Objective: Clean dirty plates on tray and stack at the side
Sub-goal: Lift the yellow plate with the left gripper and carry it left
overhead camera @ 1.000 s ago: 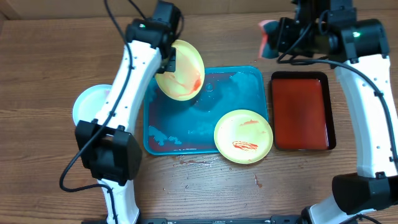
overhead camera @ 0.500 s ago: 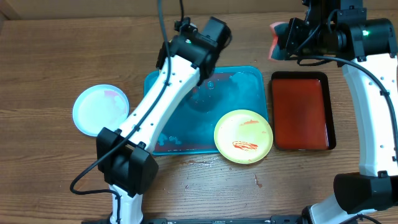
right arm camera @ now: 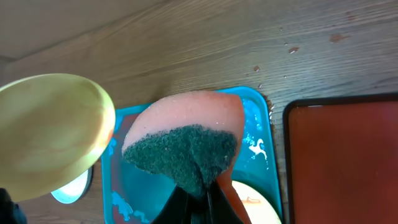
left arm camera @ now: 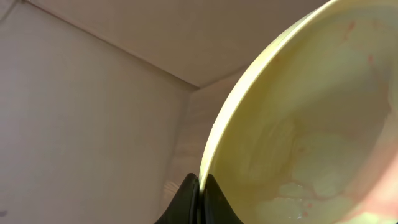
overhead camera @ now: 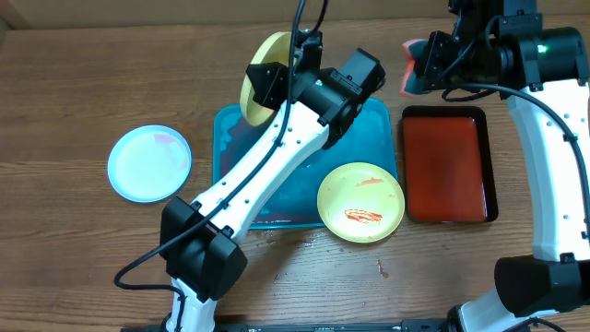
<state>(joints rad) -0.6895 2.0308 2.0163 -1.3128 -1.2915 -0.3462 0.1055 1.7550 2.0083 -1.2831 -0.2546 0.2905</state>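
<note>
Yellow plate (left arm camera: pixel 311 124) pinched in L claw (left arm camera: pixel 199 188).

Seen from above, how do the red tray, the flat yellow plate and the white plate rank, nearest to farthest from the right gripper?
From the right gripper:
1. red tray, below it.
2. flat yellow plate, on the blue tray's corner, mid-table.
3. white plate, far left.
</note>
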